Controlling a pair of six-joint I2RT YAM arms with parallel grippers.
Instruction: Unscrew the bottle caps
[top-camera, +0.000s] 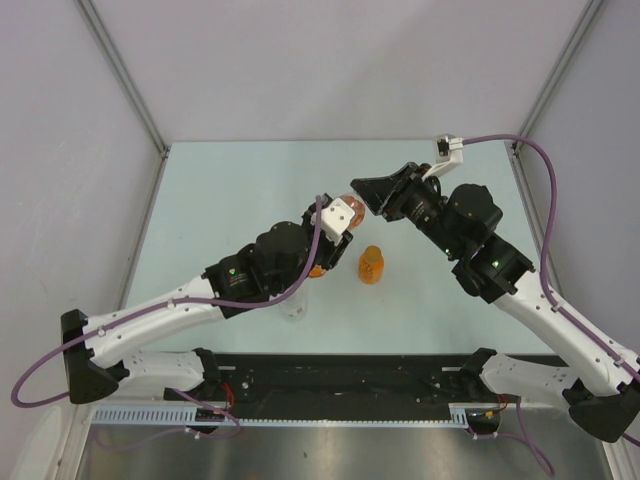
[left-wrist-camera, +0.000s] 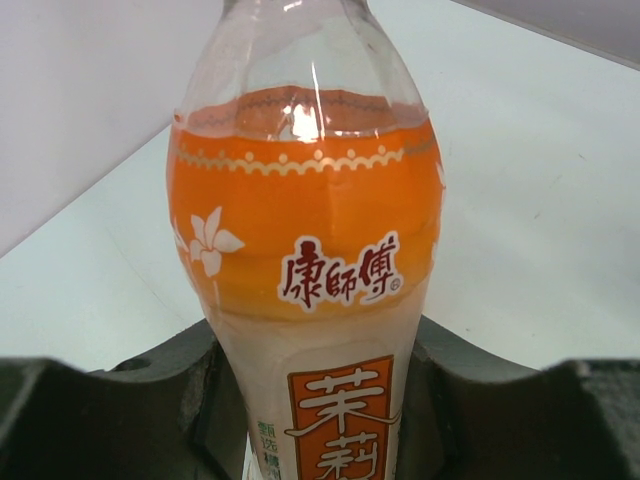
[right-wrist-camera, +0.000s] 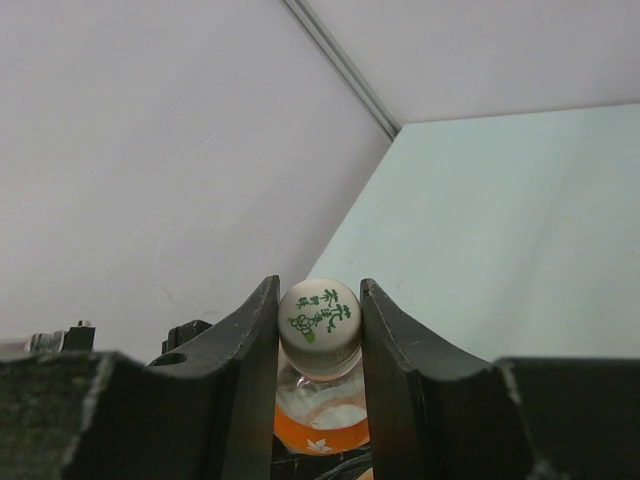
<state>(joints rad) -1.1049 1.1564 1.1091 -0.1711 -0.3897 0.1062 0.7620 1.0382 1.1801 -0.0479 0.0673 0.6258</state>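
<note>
My left gripper (top-camera: 330, 236) is shut on the taller orange bottle (left-wrist-camera: 310, 270), its jaws round the labelled body (left-wrist-camera: 315, 400). The bottle is held above the table, and its neck points at the right arm. My right gripper (top-camera: 360, 190) is shut on the bottle's white cap (right-wrist-camera: 319, 322), a finger pressed on each side (right-wrist-camera: 318, 292). The short squat orange bottle (top-camera: 371, 264) stands on the table just below the two grippers. The clear bottle (top-camera: 295, 306) stands by the left forearm, partly hidden. Its cap and the orange cap cannot be made out.
The pale green tabletop (top-camera: 250, 180) is walled in by grey panels at the left, back and right. A black rail (top-camera: 350, 375) with the arm bases runs along the near edge. Purple cables (top-camera: 540, 170) loop off both arms.
</note>
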